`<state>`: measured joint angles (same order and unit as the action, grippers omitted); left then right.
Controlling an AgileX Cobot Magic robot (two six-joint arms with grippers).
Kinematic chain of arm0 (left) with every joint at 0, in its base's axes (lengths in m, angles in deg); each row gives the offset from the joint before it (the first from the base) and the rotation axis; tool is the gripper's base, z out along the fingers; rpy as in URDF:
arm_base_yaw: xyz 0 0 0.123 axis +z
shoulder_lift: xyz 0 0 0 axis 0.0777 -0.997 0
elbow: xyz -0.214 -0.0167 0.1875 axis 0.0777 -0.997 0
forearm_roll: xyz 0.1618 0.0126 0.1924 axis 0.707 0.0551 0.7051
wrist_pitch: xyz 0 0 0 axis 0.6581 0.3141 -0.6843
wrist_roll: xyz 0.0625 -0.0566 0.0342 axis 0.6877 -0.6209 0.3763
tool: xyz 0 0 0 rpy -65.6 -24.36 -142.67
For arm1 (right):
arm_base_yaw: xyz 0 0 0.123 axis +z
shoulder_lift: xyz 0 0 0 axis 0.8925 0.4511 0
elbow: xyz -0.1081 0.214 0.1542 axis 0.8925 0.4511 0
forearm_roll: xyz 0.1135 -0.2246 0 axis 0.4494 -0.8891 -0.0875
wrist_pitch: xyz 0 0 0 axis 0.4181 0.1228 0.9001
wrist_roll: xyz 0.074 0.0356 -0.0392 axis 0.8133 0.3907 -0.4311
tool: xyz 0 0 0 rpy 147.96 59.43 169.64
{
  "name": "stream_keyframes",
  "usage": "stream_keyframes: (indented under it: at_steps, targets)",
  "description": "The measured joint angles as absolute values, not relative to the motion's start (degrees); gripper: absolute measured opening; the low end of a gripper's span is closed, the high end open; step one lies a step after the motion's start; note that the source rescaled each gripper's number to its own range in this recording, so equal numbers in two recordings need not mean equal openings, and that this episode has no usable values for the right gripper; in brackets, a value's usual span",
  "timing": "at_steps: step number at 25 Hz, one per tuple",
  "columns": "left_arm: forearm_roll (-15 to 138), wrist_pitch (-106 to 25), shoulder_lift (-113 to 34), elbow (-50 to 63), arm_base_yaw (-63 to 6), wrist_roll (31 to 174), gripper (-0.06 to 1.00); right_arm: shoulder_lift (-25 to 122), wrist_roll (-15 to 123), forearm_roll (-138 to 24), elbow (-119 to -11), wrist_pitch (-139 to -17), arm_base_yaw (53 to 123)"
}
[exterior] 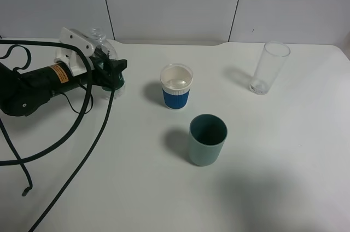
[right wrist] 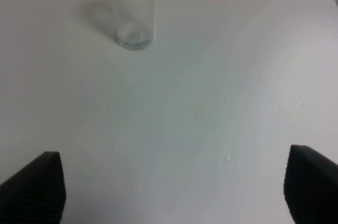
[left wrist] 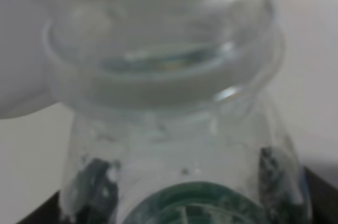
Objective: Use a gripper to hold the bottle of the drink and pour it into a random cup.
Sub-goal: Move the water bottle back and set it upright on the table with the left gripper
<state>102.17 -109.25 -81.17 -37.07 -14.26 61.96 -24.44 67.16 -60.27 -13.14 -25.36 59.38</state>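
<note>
The bottle stands upright at the table's back left, clear with a narrow open neck. Its green label is mostly hidden behind my left gripper, whose black fingers are shut around the bottle's body. In the left wrist view the bottle fills the frame, with a dark fingertip at its side. The white cup with the blue ribbed band stands to the right of the bottle, apart from it, with a shiny surface inside. My right gripper is open and empty over bare table.
A plain grey-green cup stands in front of the blue-banded cup. A tall clear glass stands at the back right, and it also shows in the right wrist view. Small droplets lie on the table. Black cables trail at the left.
</note>
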Motion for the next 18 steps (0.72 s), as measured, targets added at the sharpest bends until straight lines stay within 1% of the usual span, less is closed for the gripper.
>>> stream_keyframes:
  at_steps: [18]
  targets:
    - [97.71,-109.25,-82.67,-36.73,-13.38,62.20,0.01,-24.44,67.16,-60.27,-13.14,-25.36,59.38]
